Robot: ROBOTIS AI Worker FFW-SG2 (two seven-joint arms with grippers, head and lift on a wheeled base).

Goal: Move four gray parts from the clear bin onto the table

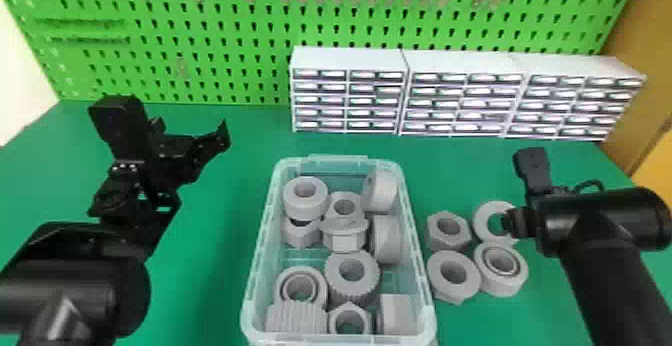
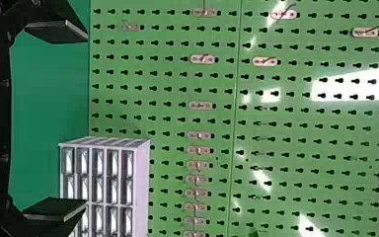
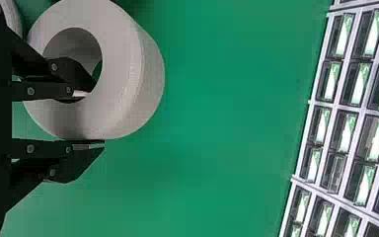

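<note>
Left gripper (image 1: 191, 131) raised, its fingers spread wide, right gripper (image 1: 511, 223) lowered, its fingers parted

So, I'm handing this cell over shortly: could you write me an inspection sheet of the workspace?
Surface: green table, flat.
Job's things: gray parts in the clear bin; three more on the table to its right, a gray ring beside them.
Clutter: nothing seen.
Grippers: left gripper open and empty; right gripper has one finger inside the ring's hole, the other outside.
Cables: black cable looped at the right wrist.
Surroundings: green pegboard and drawer units behind.
</note>
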